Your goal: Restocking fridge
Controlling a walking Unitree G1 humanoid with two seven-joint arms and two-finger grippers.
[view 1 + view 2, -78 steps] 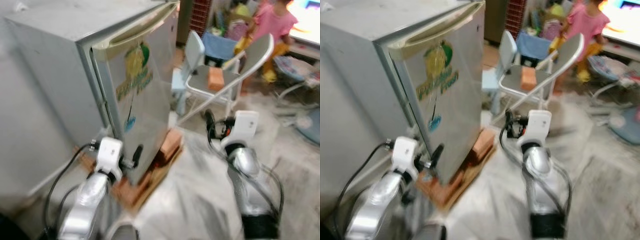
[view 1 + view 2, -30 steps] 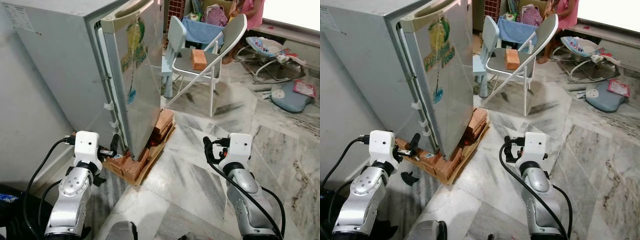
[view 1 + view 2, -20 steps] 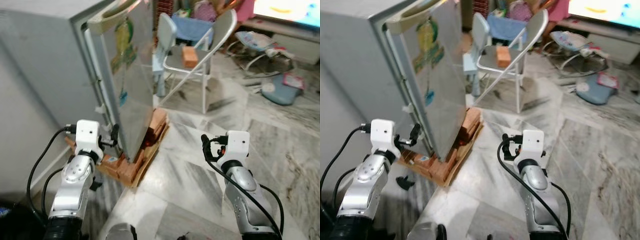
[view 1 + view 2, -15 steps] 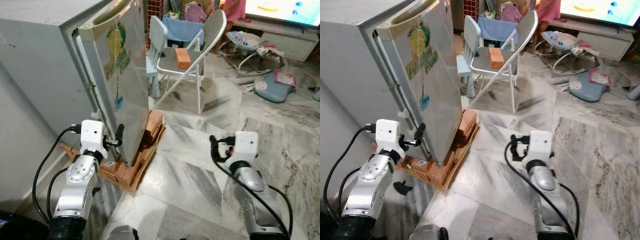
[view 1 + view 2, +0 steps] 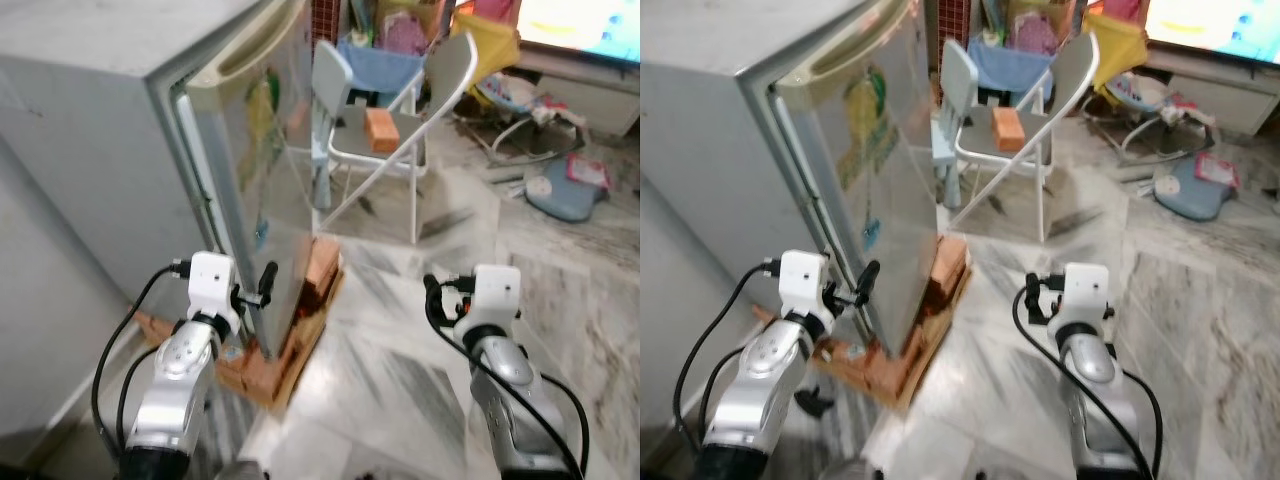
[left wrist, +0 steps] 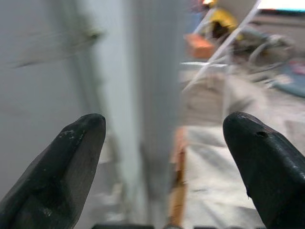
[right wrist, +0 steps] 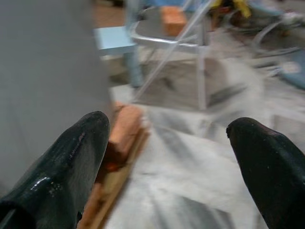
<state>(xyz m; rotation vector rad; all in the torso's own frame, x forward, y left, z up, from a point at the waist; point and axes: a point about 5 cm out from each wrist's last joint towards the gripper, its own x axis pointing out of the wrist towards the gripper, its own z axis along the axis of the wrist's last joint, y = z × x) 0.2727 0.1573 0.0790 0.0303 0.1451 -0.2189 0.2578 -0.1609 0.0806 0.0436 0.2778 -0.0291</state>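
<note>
Left gripper [image 5: 268, 277] has closed in on the fridge [image 5: 200, 150] door edge, fingers spread, gripping nothing. Right gripper [image 5: 1032, 293] idle, spread. Door shut; opening comes next.

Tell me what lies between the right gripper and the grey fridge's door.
Bare marble floor lies between the right gripper and the grey fridge's door, seen in the left eye view; red bricks on a wooden pallet sit at the door's foot.
</note>
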